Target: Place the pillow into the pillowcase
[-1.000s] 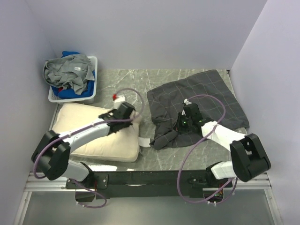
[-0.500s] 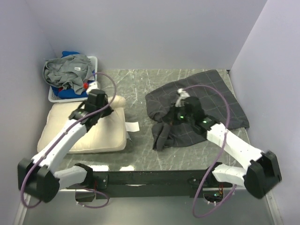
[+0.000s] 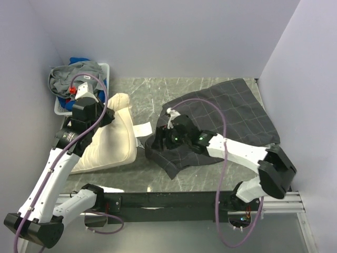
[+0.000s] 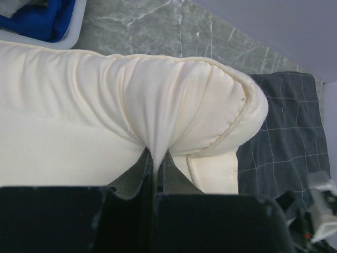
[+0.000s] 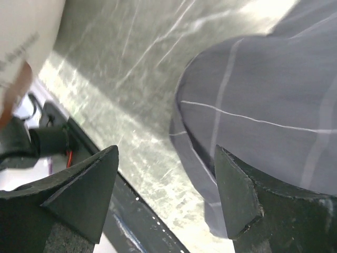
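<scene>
Right gripper (image 5: 166, 171): jaws stand wide apart, dark fingers (image 5: 79, 195) at 7 and 5 o'clock, nothing between them. Pillowcase (image 5: 263, 95): dark grey cloth with thin pale grid lines, fills the field from 1 to 5 o'clock; its rounded, folded edge lies on the worktop (image 5: 126, 79) near centre. Worktop: grey-green marbled, glossy, exposed from 12 to 7 o'clock. Pale surface (image 5: 23, 37) at 10 o'clock: blurred, identity undetermined. Dark frame (image 5: 47, 139) with wiring at 8 o'clock.

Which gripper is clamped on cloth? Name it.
The left gripper, shut on a fold of the pillow; the right gripper hangs open over the pillowcase.
</scene>
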Robot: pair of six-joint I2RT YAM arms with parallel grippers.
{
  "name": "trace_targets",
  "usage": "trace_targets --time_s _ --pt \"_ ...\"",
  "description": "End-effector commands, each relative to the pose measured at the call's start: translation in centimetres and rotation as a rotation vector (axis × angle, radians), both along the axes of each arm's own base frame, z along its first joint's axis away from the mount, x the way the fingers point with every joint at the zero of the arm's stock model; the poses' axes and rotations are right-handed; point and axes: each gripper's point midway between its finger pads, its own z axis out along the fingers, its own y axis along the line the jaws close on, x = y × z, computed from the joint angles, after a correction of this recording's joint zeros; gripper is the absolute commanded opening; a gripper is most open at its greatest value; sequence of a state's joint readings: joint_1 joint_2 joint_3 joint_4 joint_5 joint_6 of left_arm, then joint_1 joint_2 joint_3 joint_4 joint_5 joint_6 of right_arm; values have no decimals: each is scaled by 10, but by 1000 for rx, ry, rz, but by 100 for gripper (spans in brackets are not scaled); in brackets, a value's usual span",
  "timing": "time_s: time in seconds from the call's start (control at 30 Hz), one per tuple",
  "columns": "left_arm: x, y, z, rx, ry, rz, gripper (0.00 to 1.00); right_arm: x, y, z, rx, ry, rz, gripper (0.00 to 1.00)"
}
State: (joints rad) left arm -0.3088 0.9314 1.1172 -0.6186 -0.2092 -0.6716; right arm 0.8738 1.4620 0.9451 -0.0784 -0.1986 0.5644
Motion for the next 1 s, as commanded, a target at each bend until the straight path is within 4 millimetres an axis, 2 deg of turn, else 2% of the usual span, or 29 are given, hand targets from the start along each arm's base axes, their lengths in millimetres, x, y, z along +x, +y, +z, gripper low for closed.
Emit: trace_targets --time_s 0.0,0.1,0.2,0.3,0.37,0.43,0.5,0.53,0.57,0.6,0.63,0.73,0.77,0.8,0.87,0.9,0.97 --pt "5 -6 24 -24 -82 -34 1 15 -30 16 -44 -112 -122 79" --pt "5 -7 20 -27 -79 -36 1 2 -26 -4 -115 -111 -32 79" --pt "4 -6 20 -22 -76 -38 1 -18 -19 -36 -198 -82 69 78" --pt "2 -4 22 -19 -81 -37 1 -38 -11 -59 -243 -54 139 78" --pt "2 -4 21 -17 -81 -39 1 -47 -7 -66 -244 -44 169 78" --pt "1 -5 19 -15 -78 -45 1 -49 -5 -73 -257 -30 171 78" --pt "1 -6 17 -21 -74 -53 1 -41 -6 -80 -296 -26 137 74" --pt "0 -7 14 -22 -69 -59 1 -40 -11 -85 -335 -14 123 71" --pt "-1 -9 13 -21 -67 -67 1 -38 -13 -87 -358 -17 119 63" --pt "0 -9 11 -20 -64 -69 1 -31 -13 -84 -369 -29 97 55" --pt "-1 -9 9 -19 -62 -76 1 -27 -20 -85 -402 -33 71 33" --pt "-3 -15 3 -18 -45 -110 1 -9 -39 -68 -400 -44 -27 4" --pt "-3 -16 1 -15 -42 -117 1 -7 -47 -64 -388 -36 -54 2" --pt "-4 -19 -2 -19 -35 -135 1 -2 -52 -45 -340 -56 -83 2" --pt "-3 -23 -12 -23 -18 -157 1 11 -75 -35 -311 -50 -163 0" --pt "-4 -27 -15 -31 -11 -177 1 16 -84 -17 -269 -73 -201 0" --pt "-4 -33 -28 -45 11 -204 1 30 -112 -11 -262 -68 -295 0"
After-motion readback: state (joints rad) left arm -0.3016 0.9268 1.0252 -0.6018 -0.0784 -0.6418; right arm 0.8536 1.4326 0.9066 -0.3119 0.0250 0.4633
